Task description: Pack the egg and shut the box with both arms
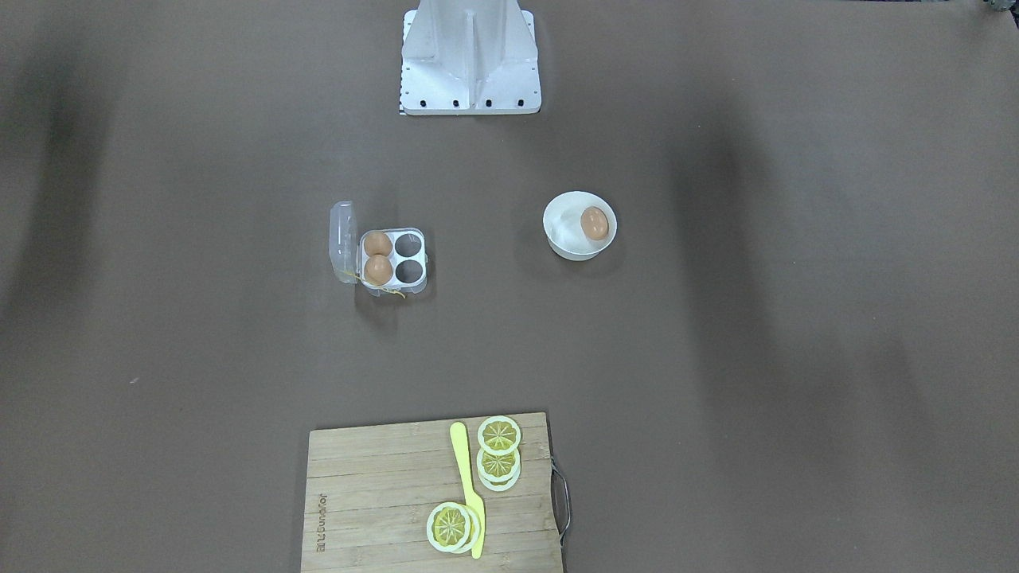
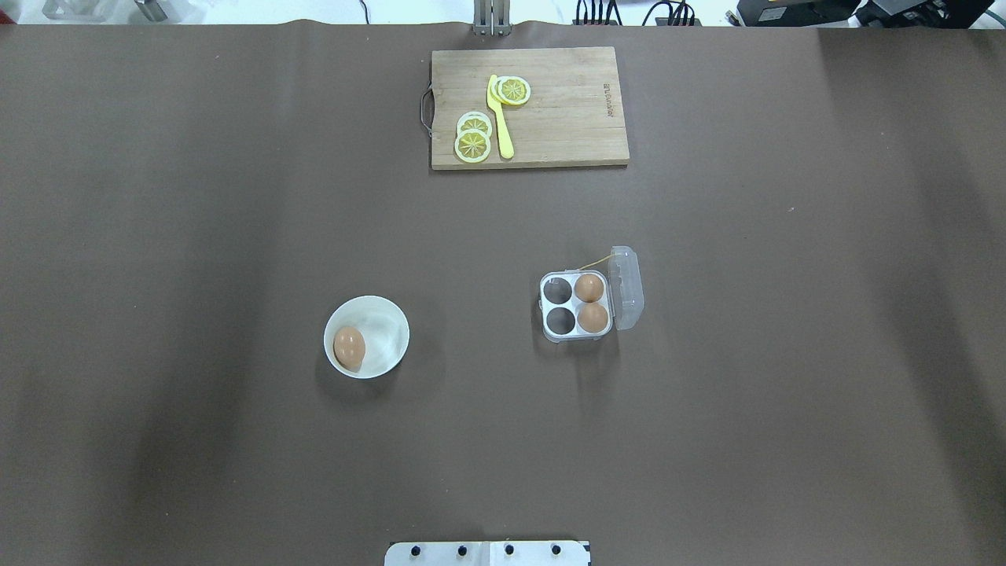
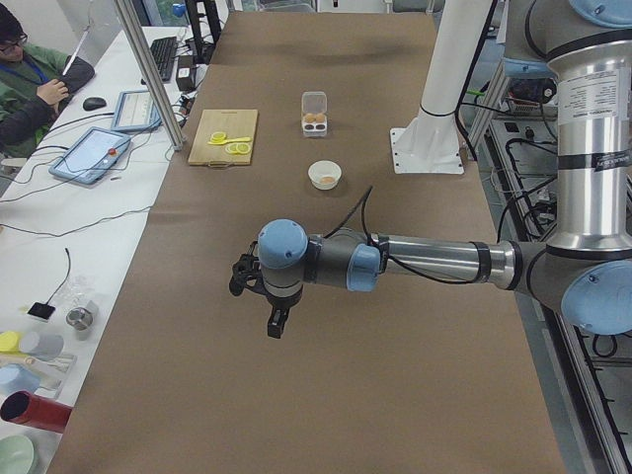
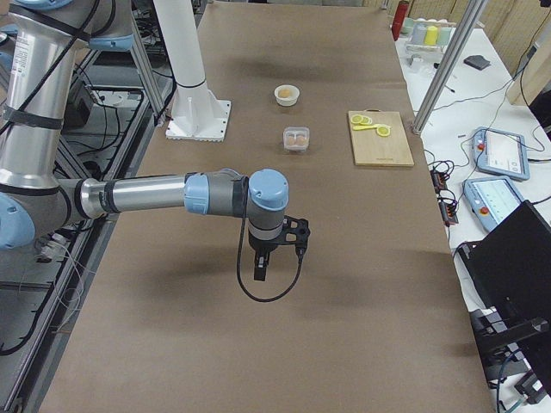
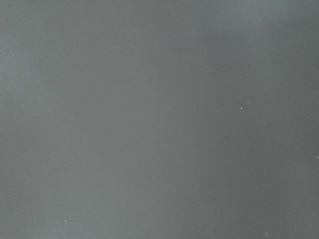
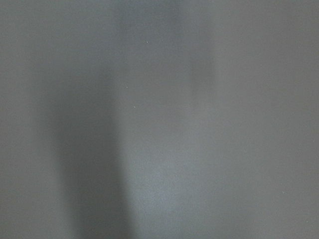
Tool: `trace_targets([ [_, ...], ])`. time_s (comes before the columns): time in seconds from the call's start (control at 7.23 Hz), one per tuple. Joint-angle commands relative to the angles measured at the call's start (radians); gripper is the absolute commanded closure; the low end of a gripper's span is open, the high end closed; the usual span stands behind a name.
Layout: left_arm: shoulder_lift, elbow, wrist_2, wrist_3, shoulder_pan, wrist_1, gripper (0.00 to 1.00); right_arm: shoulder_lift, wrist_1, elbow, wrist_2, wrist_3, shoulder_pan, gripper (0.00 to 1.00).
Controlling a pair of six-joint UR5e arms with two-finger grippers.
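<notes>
Egg sits in the bowl, in from the desk's left edge where my left gripper hangs: nearest arm. Open or closed, can't tell.

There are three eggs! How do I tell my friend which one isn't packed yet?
Look on the brown table for the round white bowl, left of the clear box in the overhead view. The egg lies alone inside that bowl. The other two eggs sit side by side in the box's cells.

Brown-covered table; white workbench alongside; possibly reed blind behind.
</notes>
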State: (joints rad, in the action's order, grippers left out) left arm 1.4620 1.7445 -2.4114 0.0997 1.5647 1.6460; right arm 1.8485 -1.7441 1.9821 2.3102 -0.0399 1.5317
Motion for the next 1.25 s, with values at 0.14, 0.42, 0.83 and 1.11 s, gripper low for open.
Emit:
trace_targets([
  [0.14,0.006,0.0,0.002,0.0,-0.002,0.002,0.01,-0.002,0.0,0.01,0.0,0.0,0.001,0.0],
  [0.42,0.023,0.012,0.006,0.0,-0.002,0.009,0.01,-0.031,0.0,0.02,-0.006,0.0,-0.001,0.0],
  [0.83,0.04,0.003,0.008,-0.009,-0.009,0.171,0.01,-0.077,0.026,0.037,0.017,-0.009,-0.033,0.0],
  [1.11,0.107,-0.062,-0.023,-0.163,-0.009,0.193,0.01,-0.101,0.157,0.008,0.018,-0.017,-0.033,0.0],
])
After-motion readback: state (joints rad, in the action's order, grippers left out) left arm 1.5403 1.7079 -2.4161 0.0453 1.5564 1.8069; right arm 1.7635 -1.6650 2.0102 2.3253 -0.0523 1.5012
